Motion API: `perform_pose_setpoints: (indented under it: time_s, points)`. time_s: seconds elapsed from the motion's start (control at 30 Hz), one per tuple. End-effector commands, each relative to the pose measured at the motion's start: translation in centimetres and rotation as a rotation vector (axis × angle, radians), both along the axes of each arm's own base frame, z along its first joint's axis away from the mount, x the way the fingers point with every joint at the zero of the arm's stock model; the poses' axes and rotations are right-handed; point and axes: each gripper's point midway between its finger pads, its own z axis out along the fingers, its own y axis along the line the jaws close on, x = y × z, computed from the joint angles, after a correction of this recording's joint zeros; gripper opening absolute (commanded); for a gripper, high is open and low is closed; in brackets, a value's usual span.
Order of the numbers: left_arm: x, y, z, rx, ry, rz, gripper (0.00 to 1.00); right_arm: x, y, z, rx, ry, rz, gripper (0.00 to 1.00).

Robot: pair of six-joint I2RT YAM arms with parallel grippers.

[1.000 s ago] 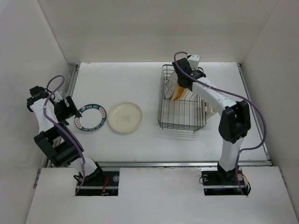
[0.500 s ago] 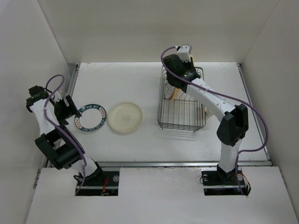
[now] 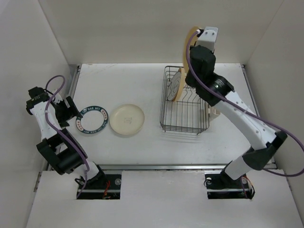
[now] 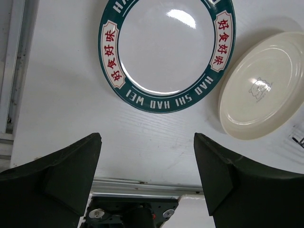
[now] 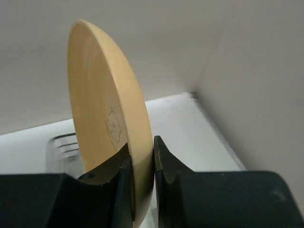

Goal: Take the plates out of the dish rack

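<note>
My right gripper [image 3: 198, 34] is shut on the rim of a yellow-orange plate [image 3: 185, 50], held upright on edge high above the dish rack [image 3: 184, 124]. In the right wrist view both fingers [image 5: 164, 159] pinch the yellow-orange plate [image 5: 102, 114] at its lower rim, the gripper [image 5: 141, 148] closed on it. One white ringed plate and a second yellow-orange plate still stand in the rack's far left corner. A white plate with a dark lettered band [image 3: 92, 118] [image 4: 166, 52] and a cream plate [image 3: 127, 119] [image 4: 261, 90] lie flat on the table. My left gripper [image 3: 71, 110] [image 4: 147, 142] hovers open beside the lettered plate, holding nothing.
A white cutlery holder [image 3: 212, 111] is clipped to the rack's right side. White walls close in the table at the back and on both sides. A metal rail [image 4: 12, 71] runs along the table's left edge.
My right arm has lifted the yellow-orange plate up and out of the rack, well above it. The left arm has stayed where it was.
</note>
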Motion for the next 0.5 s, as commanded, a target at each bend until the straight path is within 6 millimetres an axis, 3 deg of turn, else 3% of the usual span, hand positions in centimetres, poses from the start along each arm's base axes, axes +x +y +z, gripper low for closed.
perform_pose_setpoints:
  time_s: [0.0, 0.07, 0.1, 0.13, 0.23, 0.27, 0.43, 0.47]
  points:
    - [0.1, -0.2, 1.9, 0.009, -0.050, 0.015, 0.76, -1.0, 9.1, 1.4, 0.147, -0.041, 0.476, 0.00]
    - [0.1, -0.2, 1.9, 0.009, -0.050, 0.015, 0.76, -1.4, 14.1, -0.2, 0.261, 0.017, 0.713, 0.00]
    - [0.1, -0.2, 1.9, 0.009, -0.050, 0.015, 0.76, -2.6, 18.5, -2.1, 0.283, 0.096, 0.947, 0.00]
    - [0.1, -0.2, 1.9, 0.009, -0.050, 0.015, 0.76, -2.8, 21.1, -4.2, 0.283, 0.162, 1.052, 0.00]
    - [0.0, -0.1, 1.8, 0.016, -0.045, 0.018, 0.76, -5.0, 26.6, -9.1, 0.337, 0.339, 1.301, 0.00]
    - [-0.1, -0.2, 1.8, 0.011, -0.037, 0.018, 0.76, -4.8, 27.9, -11.5, 0.386, 0.401, 1.313, 0.00]
    - [-0.3, -0.1, 2.0, 0.023, -0.040, 0.021, 0.76, -5.0, 31.4, -16.0, 0.482, 0.471, 1.413, 0.00]
    - [-0.3, -0.1, 2.0, 0.023, -0.040, 0.021, 0.76, -4.7, 32.0, -17.7, 0.495, 0.506, 1.408, 0.00]
